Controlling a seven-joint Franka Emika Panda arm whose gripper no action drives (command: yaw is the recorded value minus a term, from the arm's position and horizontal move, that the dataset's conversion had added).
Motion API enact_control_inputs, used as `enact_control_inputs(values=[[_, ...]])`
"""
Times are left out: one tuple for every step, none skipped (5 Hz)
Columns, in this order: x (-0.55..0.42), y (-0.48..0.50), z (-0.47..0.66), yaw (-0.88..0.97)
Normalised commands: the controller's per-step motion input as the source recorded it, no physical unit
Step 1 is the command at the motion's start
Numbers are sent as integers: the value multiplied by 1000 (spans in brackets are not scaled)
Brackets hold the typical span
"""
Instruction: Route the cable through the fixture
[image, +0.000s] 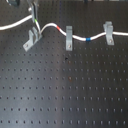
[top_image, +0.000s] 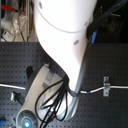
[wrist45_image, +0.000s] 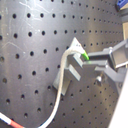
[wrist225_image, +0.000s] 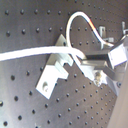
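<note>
End effector (image: 34, 16) at the 11 o'clock corner of the bench (image: 65, 95) in the first exterior view, fingers clenched on the cable (image: 50, 25) at its green band. Cable hangs directly over the fixture (image: 31, 39), near its prongs; seating unclear. Cable runs on toward 3 o'clock through two upright clips (image: 69, 36).

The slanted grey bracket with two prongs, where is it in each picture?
First exterior view: the bracket sits at the upper left, under the claw.
Second exterior view: not visible; the robot arm blocks that spot.
First wrist view: in the middle, beside the claw.
Second wrist view: left of centre.
Shared landmark: the white cable running by the bracket.
</note>
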Motion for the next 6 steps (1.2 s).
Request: enact_control_inputs(values=[[10, -106, 274, 71], [2, -1, 246, 129], [-6, 12, 219, 363], [-63, 116, 127, 571], [-79, 183, 1, 609], [-56, 155, 26, 531]])
